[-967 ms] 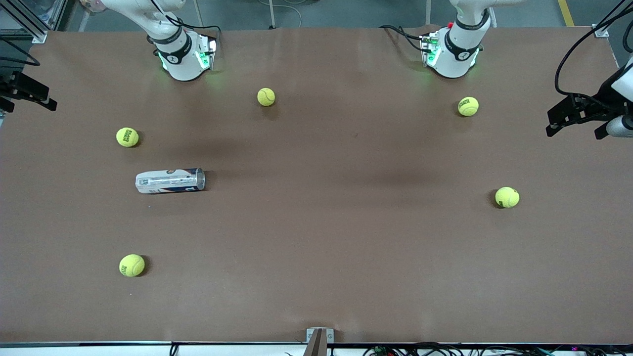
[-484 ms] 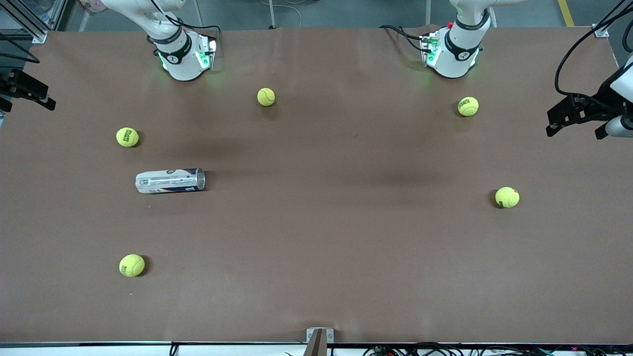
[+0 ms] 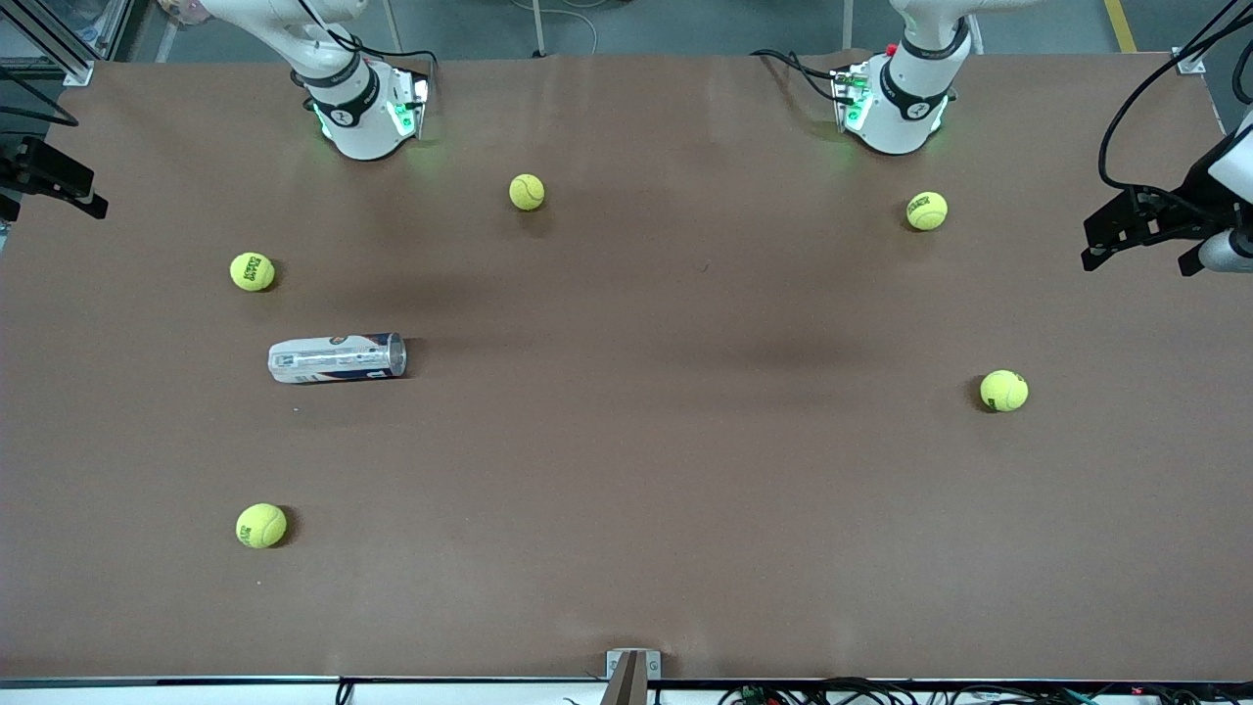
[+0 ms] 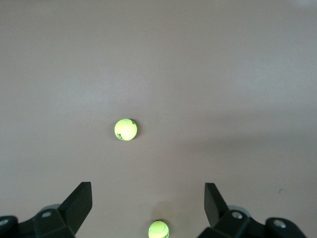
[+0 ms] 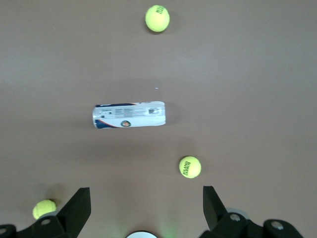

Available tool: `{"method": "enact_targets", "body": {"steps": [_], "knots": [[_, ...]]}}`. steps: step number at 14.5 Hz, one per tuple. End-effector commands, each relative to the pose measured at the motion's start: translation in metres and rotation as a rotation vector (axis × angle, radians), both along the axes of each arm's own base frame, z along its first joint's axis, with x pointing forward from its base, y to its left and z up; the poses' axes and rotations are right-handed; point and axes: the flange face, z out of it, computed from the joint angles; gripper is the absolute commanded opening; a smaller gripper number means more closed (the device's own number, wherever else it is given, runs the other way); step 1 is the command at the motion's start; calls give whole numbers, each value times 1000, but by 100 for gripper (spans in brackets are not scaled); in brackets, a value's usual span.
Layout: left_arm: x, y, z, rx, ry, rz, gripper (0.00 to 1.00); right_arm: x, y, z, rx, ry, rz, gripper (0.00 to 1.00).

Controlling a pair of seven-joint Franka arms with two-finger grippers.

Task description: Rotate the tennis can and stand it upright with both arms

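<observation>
The tennis can [image 3: 338,358] lies on its side on the brown table [image 3: 626,470], toward the right arm's end, its long axis along the table. It also shows in the right wrist view [image 5: 129,115], with its white and navy label. My right gripper [image 5: 146,190] is open and empty, high over the table near the right arm's base [image 3: 364,110], well apart from the can. My left gripper [image 4: 147,187] is open and empty, high over the left arm's end, near the left arm's base [image 3: 896,98]. Both grippers show in the front view.
Several loose yellow-green tennis balls lie about: one [image 3: 253,271] and another [image 3: 261,526] near the can, one [image 3: 527,192] by the right arm's base, and two [image 3: 926,211] [image 3: 1003,391] at the left arm's end. My left gripper overhangs that end.
The can and the balls have not moved. My right gripper has shifted very slightly.
</observation>
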Motion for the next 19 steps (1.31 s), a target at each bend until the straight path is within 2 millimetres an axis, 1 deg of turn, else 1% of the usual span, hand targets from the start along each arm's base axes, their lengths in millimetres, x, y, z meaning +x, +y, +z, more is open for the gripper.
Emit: {"method": "enact_targets", "body": {"steps": [1,2,4,5,6,7,8,9,10,11,12,13,14,15,16,17,19], "knots": [[3,1,5,22,-5,13,100,-7,4,1,-29,1,11,100],[3,1,5,22,-5,13,100,-7,4,2,-29,1,7,100],[3,1,5,22,-5,13,100,-5,3,11,-32,-12,12,100],[3,1,5,22,-5,13,100,4,1,2,-36,-1,6,100],[3,2,5,22,-7,16,100,14,-4,-10,-37,13,-7,100],[3,2,5,22,-5,16,100,27,-6,-29,-32,28,-12,100],[3,1,5,22,-7,14,100,48,-9,-60,-38,70,-10,100],[3,2,5,22,-7,16,100,57,-13,-70,-37,82,-11,100],[3,2,5,22,-8,16,100,63,-20,-73,-48,72,-18,100],[4,1,5,22,-13,14,100,72,-29,-90,-49,84,-31,100],[5,1,5,21,-19,14,100,81,-35,-114,-50,123,-39,100],[5,1,5,22,-19,14,100,84,-47,-120,-44,121,-60,100],[5,3,5,22,-19,17,100,83,-58,-121,-44,119,-81,100],[5,3,5,22,-19,17,100,84,-60,-123,-41,121,-100,100],[5,3,6,22,-22,15,100,83,-66,-125,-38,123,-134,100],[5,3,7,21,-24,15,100,82,-71,-127,-40,127,-223,100],[6,3,6,23,-24,15,100,79,-70,-131,-57,142,-443,100]]}}
